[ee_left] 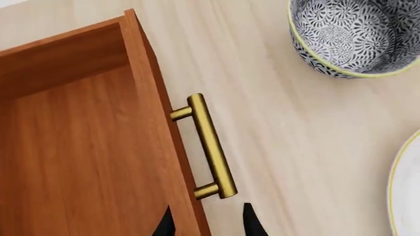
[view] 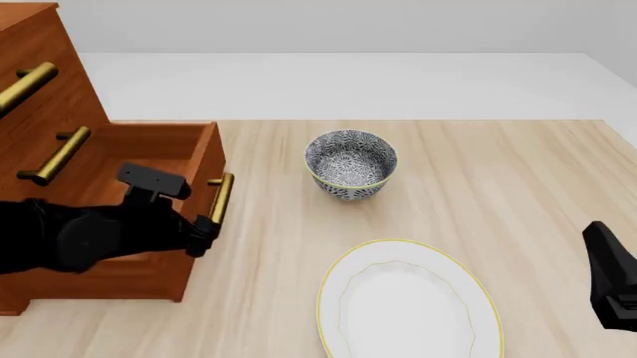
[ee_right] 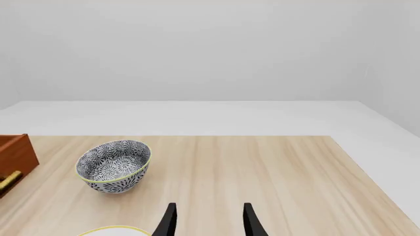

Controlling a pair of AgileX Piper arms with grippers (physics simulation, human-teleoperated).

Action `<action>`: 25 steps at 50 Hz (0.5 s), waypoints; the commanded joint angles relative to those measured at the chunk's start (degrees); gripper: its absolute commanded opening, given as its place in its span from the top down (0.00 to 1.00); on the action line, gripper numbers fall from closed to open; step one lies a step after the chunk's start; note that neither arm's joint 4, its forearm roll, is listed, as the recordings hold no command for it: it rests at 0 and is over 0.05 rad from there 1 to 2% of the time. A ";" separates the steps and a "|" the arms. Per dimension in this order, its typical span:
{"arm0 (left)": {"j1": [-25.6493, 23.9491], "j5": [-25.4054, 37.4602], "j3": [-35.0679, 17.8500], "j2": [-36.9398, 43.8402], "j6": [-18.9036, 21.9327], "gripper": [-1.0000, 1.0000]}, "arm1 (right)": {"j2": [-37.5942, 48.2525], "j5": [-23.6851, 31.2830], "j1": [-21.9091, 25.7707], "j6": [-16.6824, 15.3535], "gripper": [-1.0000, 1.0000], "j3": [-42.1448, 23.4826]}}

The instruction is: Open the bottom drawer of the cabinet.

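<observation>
In the left wrist view the left tool (ee_left: 206, 227) stands apart astride the front of the pulled-out bottom drawer (ee_left: 78, 162), by its brass handle (ee_left: 211, 145); the front view shows that drawer jutting from the cabinet (view: 50, 97) at the surface's (view: 497, 171) left; the right wrist view shows the right tool (ee_right: 207, 221) apart, holding nothing.

The reddish-brown cabinet (view: 40, 89) stood at the worktop's left edge. Its bottom drawer (view: 149, 156) was pulled well out, hollow inside, its brass bar handle (view: 220, 198) facing right.
</observation>
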 commanded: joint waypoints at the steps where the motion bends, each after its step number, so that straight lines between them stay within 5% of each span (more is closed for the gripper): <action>1: -3.94 0.12 -1.27 1.98 -2.06 0.00 | 0.01 0.00 0.00 0.00 0.00 0.00; 19: -8.18 1.40 -3.18 2.58 -4.72 0.00 | 0.00 0.00 0.01 -0.01 0.00 0.00; 25: -7.03 1.12 -1.96 -0.31 -2.81 0.00 | -0.01 0.01 0.00 -0.01 0.00 0.00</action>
